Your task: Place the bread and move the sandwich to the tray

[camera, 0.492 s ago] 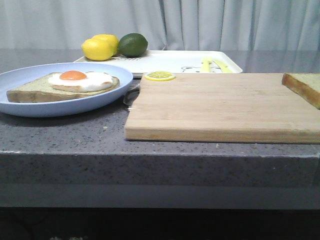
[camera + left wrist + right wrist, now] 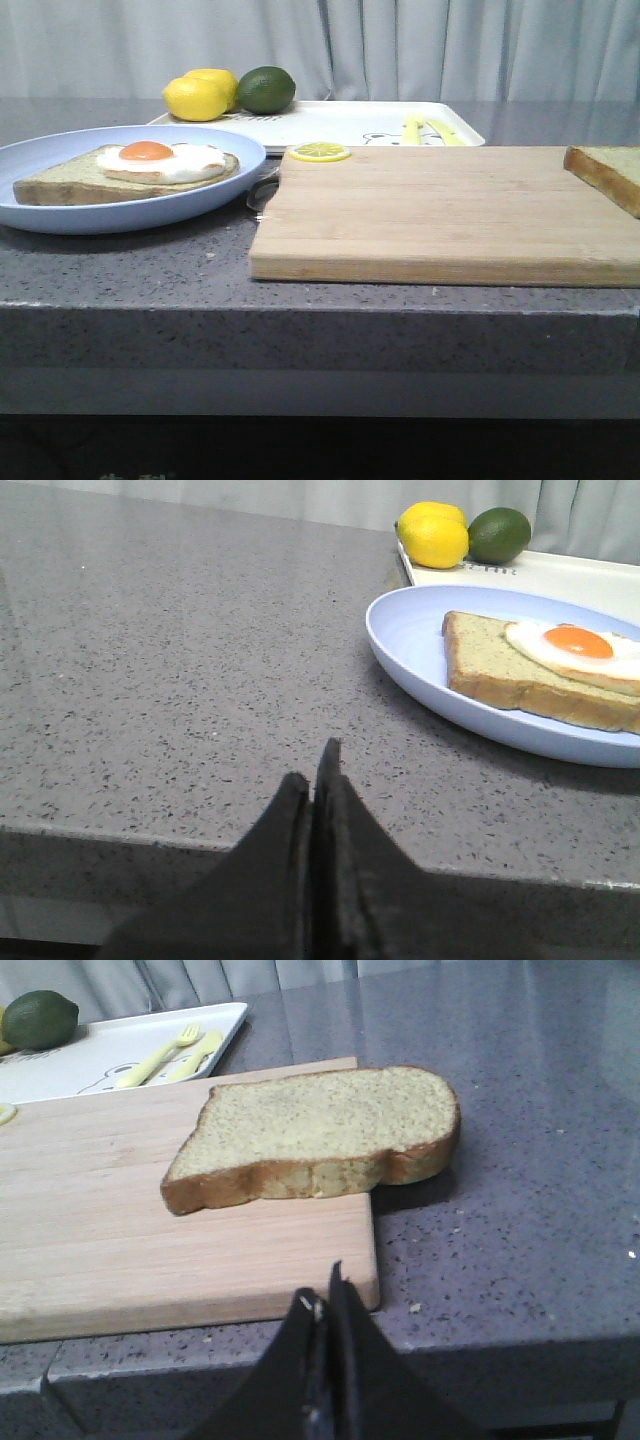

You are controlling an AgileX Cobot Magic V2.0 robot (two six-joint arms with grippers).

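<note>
The plain bread slice [image 2: 320,1130] lies on the right end of the bamboo cutting board [image 2: 440,215], partly overhanging the board's edge; the front view shows only its corner [image 2: 608,172]. A bread slice with a fried egg [image 2: 130,170] lies on the round pale blue plate [image 2: 60,215] at the left, also in the left wrist view [image 2: 540,665]. The white tray [image 2: 350,122] stands behind the board. My left gripper [image 2: 315,780] is shut and empty over the counter's front edge, left of the plate. My right gripper [image 2: 325,1295] is shut and empty near the board's front right corner.
Two lemons [image 2: 200,95] and an avocado [image 2: 265,88] sit at the tray's back left corner. Yellow cutlery [image 2: 425,128] lies on the tray. A lemon slice [image 2: 320,152] lies on the board's back left corner. A grey curtain hangs behind the stone counter [image 2: 320,330].
</note>
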